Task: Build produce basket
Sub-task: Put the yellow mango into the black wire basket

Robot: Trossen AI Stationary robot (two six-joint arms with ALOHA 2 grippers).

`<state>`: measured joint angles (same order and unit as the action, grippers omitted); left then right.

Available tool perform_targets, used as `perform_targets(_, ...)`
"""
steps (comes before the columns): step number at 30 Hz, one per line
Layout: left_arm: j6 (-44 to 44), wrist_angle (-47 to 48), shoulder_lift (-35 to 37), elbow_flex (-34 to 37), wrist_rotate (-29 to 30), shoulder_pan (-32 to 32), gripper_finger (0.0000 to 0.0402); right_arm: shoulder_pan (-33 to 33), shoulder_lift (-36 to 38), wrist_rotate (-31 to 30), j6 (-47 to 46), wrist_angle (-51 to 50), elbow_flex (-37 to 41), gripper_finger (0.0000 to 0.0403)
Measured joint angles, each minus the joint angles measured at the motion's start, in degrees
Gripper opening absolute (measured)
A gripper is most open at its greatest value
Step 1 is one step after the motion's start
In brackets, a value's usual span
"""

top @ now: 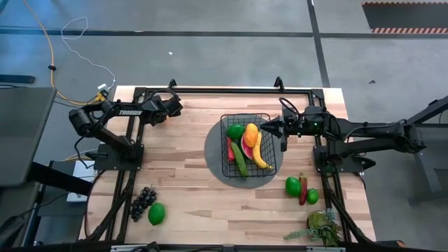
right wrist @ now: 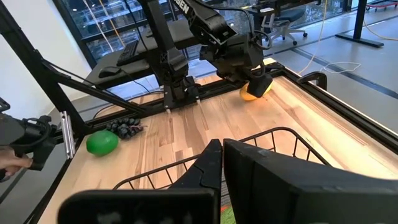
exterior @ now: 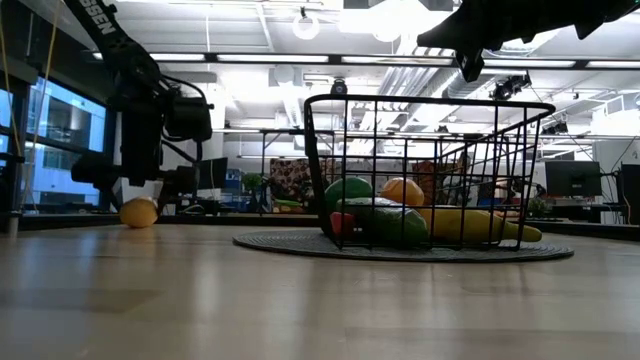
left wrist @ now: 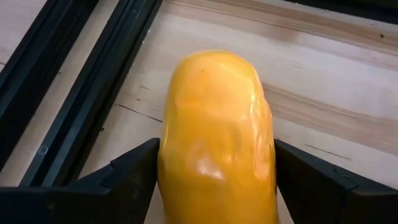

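Left gripper at the far left part of the bench, low over the wood. Its fingers stand apart on either side of a smooth, glossy yellow-orange fruit; from the wrist view they sit against its flanks, though whether they press it cannot be told. The fruit is oblong and rounded at the end, its long axis running forward out from between the fingers, and it lies on pale planks beside the black frame rail.

Well nearer than those fingers, by the near left edge: a knobbly dark grape bunch and a smooth green round fruit just beside it.

Mid-bench: black wire basket, open grid sides, rectangular, on a round dark woven mat. Inside lie a banana, a cucumber, a red chili, a watermelon slice, an orange and a green fruit; banana and cucumber run long axis far-to-near.

Right gripper hovers over the basket's right rim, fingers pressed together, nothing between them.

Nearer than those fingers, on the right: two green round fruits with a red chili between them, then a leafy plant.
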<state>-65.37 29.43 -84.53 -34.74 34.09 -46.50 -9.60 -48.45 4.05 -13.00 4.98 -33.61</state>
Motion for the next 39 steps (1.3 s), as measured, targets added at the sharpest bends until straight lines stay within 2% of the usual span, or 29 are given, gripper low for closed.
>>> perform_targets(8,0.0,0.0,0.0,0.0,0.0,0.0,0.0234,0.0,0.0,0.0,0.0,0.0,0.0,0.0000)
perform_targets(27,0.1,-1.0,0.2,0.1,-0.6,0.0,0.0246,0.0,0.0,0.0,0.0,0.0,0.0,0.0000)
perform_targets(30,0.5,-2.1,2.4,0.2,-2.2,0.3,0.0246,0.0,0.0,0.0,0.0,0.0,0.0,0.0000)
perform_targets(34,3.5,-7.0,8.3,0.2,0.0,0.9,0.0246,0.0,0.0,0.0,0.0,0.0,0.0,0.0000)
perform_targets(39,13.2,-18.5,18.3,0.2,1.0,1.7,0.0246,0.0,0.0,0.0,0.0,0.0,0.0,0.0000)
